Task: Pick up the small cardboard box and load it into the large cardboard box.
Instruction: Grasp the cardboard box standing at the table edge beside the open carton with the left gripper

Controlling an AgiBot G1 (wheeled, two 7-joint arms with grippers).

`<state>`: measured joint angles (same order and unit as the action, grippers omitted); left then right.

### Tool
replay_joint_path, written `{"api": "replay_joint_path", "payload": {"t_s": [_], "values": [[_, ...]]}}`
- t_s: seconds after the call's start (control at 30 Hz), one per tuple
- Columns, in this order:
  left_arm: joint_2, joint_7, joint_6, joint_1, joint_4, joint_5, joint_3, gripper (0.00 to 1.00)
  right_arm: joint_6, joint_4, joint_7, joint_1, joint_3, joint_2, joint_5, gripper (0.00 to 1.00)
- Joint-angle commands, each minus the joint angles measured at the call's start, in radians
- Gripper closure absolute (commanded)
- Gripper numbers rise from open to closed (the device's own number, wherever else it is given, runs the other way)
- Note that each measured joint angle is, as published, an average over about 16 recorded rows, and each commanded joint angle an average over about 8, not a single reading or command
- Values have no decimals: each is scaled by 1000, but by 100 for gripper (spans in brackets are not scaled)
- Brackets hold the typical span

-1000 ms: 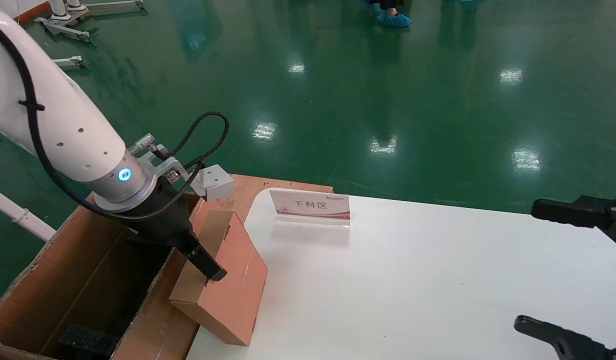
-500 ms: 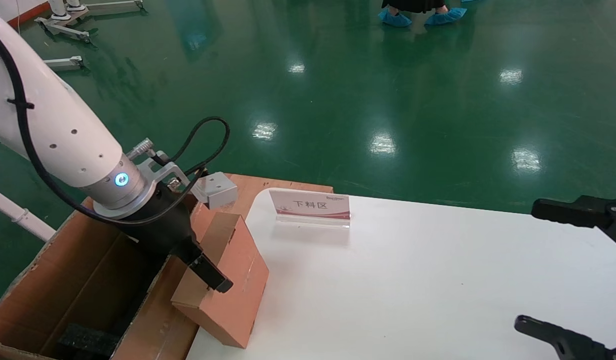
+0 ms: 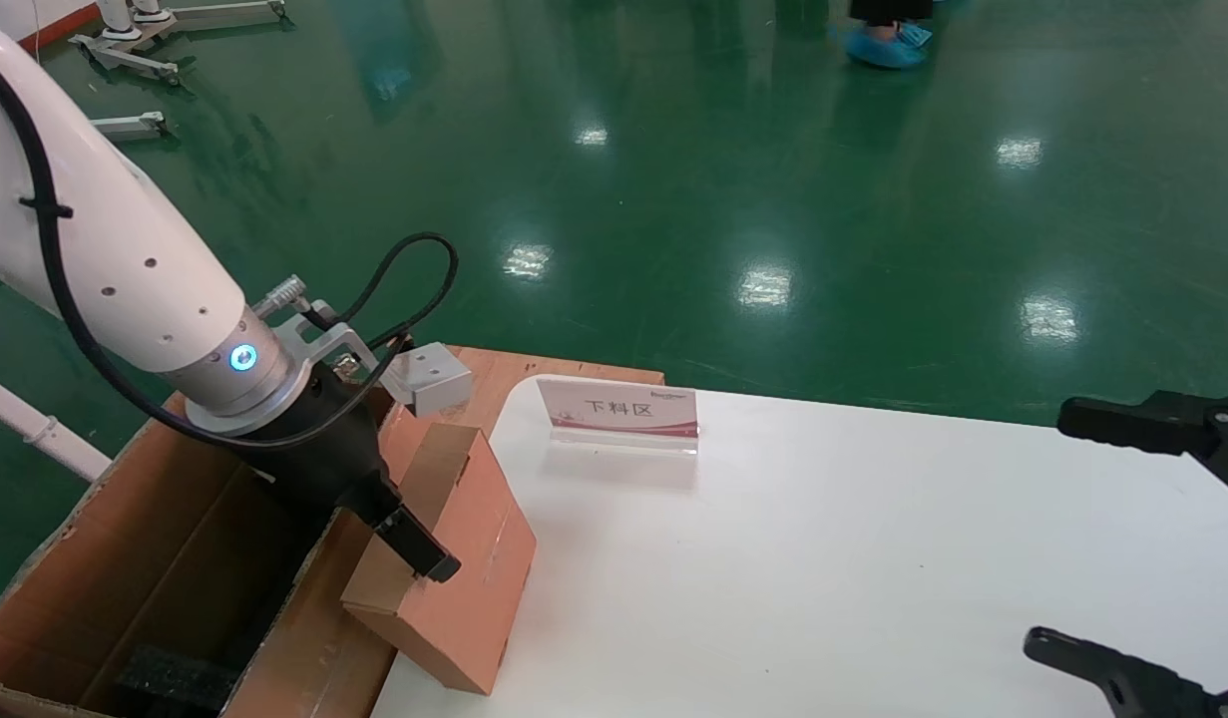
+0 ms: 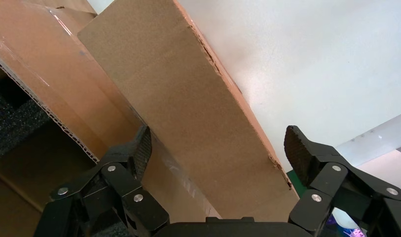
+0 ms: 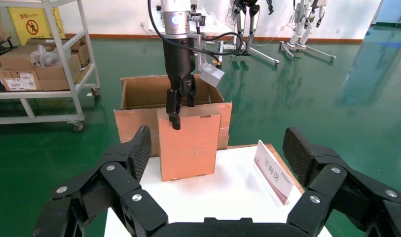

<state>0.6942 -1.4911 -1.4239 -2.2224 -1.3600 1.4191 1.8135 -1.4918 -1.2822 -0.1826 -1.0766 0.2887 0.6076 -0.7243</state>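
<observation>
The small cardboard box (image 3: 454, 568) stands tilted at the left edge of the white table (image 3: 823, 558), leaning toward the large cardboard box (image 3: 165, 558). It also shows in the left wrist view (image 4: 188, 98) and the right wrist view (image 5: 188, 143). My left gripper (image 3: 404, 529) is open and straddles the small box's top. One finger (image 3: 419, 543) lies over its table-side face; the other is hidden behind it. In the left wrist view (image 4: 218, 136) both pads stand apart from the box. Black foam (image 3: 175, 678) lies inside the large box. My right gripper (image 3: 1050, 531) is open and empty at the table's right edge.
A clear sign holder with a red-and-white card (image 3: 618, 409) stands at the table's back left. A shelf cart with cartons (image 5: 40, 59) stands beyond the large box. A person's blue shoe covers (image 3: 883, 45) show far off on the green floor.
My left gripper has shifted slightly over the small box, and the box has tipped a little with it. The right arm has not moved.
</observation>
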Motion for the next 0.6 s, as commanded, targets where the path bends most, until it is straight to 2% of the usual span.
{"api": "replay_joint_path", "payload": {"t_s": [0.03,0.6], "values": [[1,0,-1,0,0,1,1,100,0,0,0,0,0,0,0,100],[2,-1,-3,-1,0,5,2,100,0,0,0,0,0,0,0,100]]}}
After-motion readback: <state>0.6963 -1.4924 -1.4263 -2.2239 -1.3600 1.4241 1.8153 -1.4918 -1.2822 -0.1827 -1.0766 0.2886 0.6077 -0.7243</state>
